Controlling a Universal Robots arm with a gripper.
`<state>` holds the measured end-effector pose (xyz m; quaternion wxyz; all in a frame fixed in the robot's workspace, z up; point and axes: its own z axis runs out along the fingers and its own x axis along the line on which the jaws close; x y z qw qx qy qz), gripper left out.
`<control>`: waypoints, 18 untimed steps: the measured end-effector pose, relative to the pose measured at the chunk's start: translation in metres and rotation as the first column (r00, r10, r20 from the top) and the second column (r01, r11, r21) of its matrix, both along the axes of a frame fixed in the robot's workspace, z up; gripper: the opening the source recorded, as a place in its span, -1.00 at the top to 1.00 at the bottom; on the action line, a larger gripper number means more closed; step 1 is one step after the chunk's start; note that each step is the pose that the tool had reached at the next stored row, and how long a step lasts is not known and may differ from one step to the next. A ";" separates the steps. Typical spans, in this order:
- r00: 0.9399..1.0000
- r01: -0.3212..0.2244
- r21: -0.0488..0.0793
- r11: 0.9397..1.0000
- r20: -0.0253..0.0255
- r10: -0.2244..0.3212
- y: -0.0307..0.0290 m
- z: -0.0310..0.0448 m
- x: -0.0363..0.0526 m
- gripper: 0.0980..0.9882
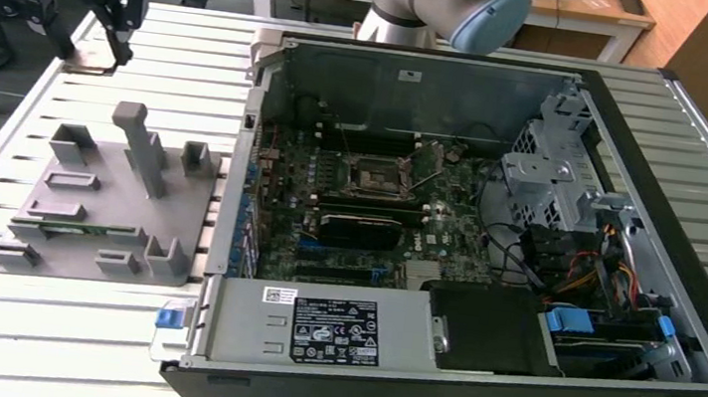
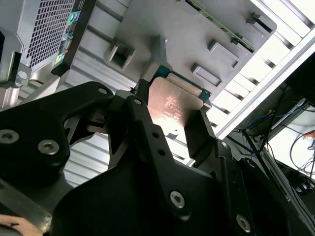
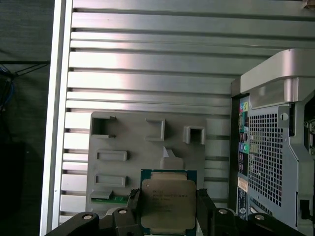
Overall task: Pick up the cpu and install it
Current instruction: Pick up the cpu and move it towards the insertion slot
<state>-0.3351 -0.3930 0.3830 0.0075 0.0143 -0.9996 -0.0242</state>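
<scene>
A slatted metal table (image 1: pixel 44 343) carries a grey fixture (image 1: pixel 101 200) left of the open computer case (image 1: pixel 485 224). The exterior view places the gripper (image 1: pixel 90 30) far-left; both wrist views show it clamped on the cpu (image 3: pixel 167 204), lifted.

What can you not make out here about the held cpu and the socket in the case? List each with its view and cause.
1. Lower edge of the cpu, first wrist view: cut off by the picture's edge, sides covered by the gripper.
2. Underside of the cpu, first wrist view: faces away from the camera.
3. Contacts of the socket, exterior view: too small to tell.
</scene>
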 end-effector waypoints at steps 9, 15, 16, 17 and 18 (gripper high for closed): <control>1.000 0.000 0.000 1.000 0.000 0.000 0.0000 0.0000 0.0087 0.01; 1.000 0.000 0.000 1.000 0.000 0.000 0.0000 0.0000 0.0149 0.01; 1.000 0.000 0.000 1.000 0.000 0.000 0.0000 0.0000 0.0159 0.01; 1.000 0.000 0.000 1.000 0.000 0.000 0.0000 0.0000 0.0171 0.01; 1.000 0.000 0.000 1.000 0.000 0.000 0.0000 0.0000 0.0181 0.01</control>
